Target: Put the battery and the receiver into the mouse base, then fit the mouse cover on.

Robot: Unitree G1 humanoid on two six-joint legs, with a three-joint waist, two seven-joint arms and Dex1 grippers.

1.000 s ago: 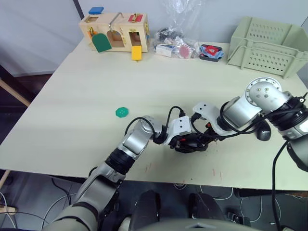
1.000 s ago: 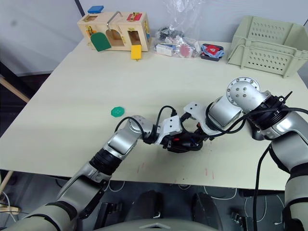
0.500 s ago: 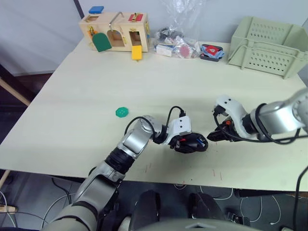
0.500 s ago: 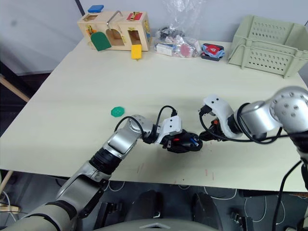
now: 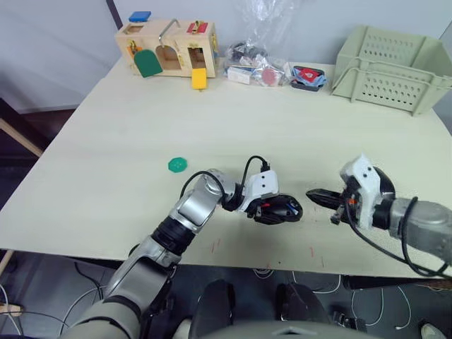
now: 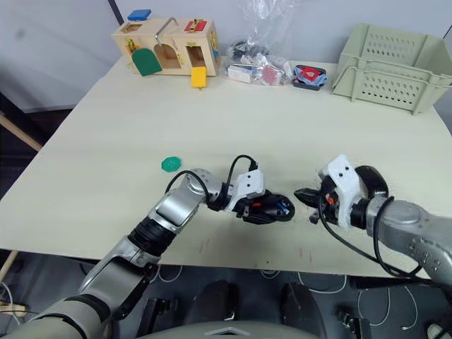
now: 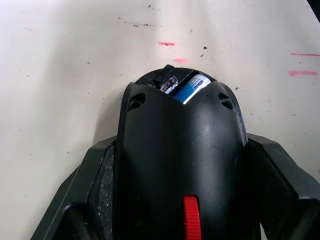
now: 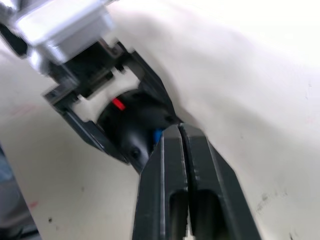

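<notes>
My left gripper (image 5: 280, 210) is shut on the black mouse base (image 7: 182, 150), its fingers (image 7: 92, 180) pressing the two sides near the table's front edge. The white-and-blue battery (image 7: 192, 87) lies inside the base. A small black stub with a metal end, apparently the receiver (image 7: 168, 81), sits beside it. My right gripper (image 5: 316, 194) is shut and empty, a short way right of the base with its tip (image 8: 179, 131) pointing at it. A dark domed shape (image 5: 385, 185) behind my right wrist may be the mouse cover; I cannot tell.
A green disc (image 5: 178, 164) lies left of the base. At the back stand a wooden latch box (image 5: 168, 46), plastic bags of small parts (image 5: 265, 67) and a pale green basket (image 5: 388, 67). The table's front edge (image 5: 233, 265) is close below the grippers.
My right gripper has pulled away from the mouse base to the right and shut. The right gripper has risen a little over the table. My left gripper still holds the base in place.
</notes>
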